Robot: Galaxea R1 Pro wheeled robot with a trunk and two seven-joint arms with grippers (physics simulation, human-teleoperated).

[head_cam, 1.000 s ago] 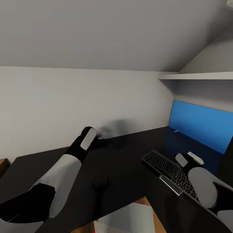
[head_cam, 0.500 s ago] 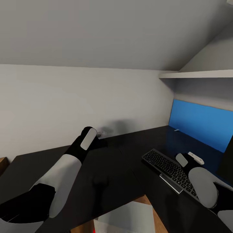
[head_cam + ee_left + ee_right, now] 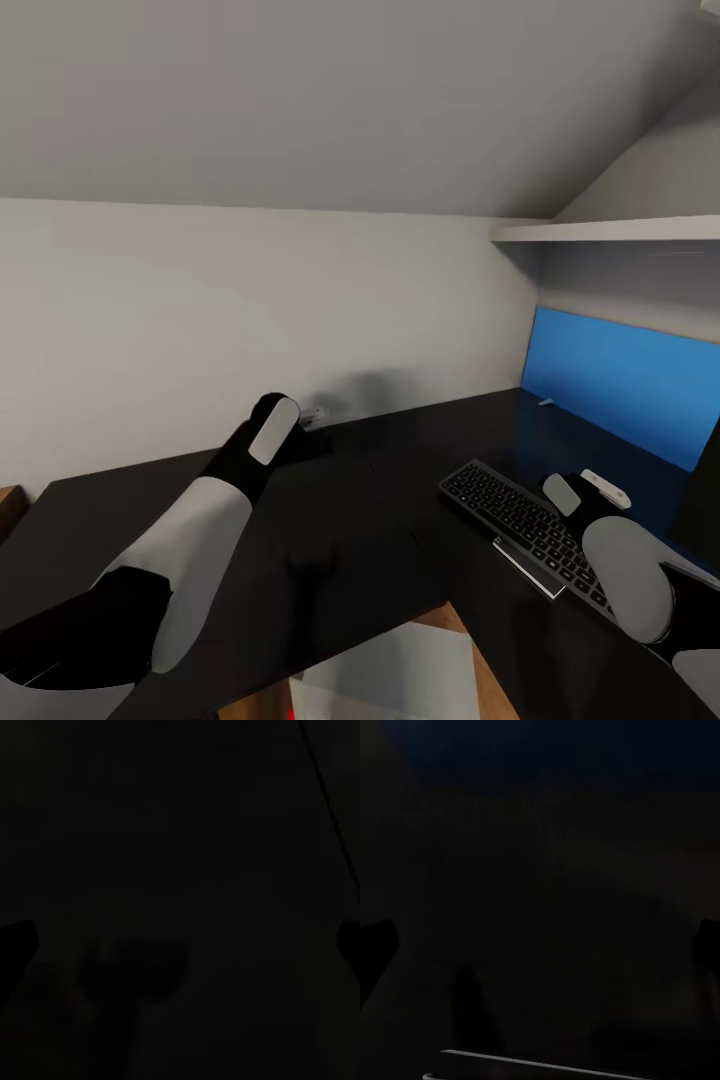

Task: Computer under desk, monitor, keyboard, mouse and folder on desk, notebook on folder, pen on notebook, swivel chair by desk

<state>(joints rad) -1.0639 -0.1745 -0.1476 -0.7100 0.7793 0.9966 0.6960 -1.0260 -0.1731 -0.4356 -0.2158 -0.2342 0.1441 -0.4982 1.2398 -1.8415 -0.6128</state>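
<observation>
We hold both arms out over the glossy black desk (image 3: pixel 360 520), which runs along the pale wall and turns the corner toward our right. Our left gripper (image 3: pixel 312 428) sits at the far end of the left forearm, low over the desk top near the wall; its fingers are hidden behind the wrist in the head view, and the left wrist view is almost wholly dark, so we cannot tell whether it is spread or closed. Our right gripper (image 3: pixel 600 500) reaches out over the far end of the keyboard (image 3: pixel 520 535), and we cannot tell its state either, since the wrist covers the fingers and the right wrist view is just as dark, showing little more than a thin pale edge of the keyboard (image 3: pixel 555 1063) close under the gripper. The keyboard lies flat on the desk, directly beneath and just inward of the right gripper, slanting back toward us. Just beyond the right gripper, at the edge of view, stands a dark slab that may be the monitor (image 3: pixel 700 490). Behind it the blue wall panel (image 3: pixel 620 385) rises under a white shelf (image 3: pixel 600 235). Below the desk's near edge, between our arms, a pale box top (image 3: pixel 390 680) shows, likely the computer.
</observation>
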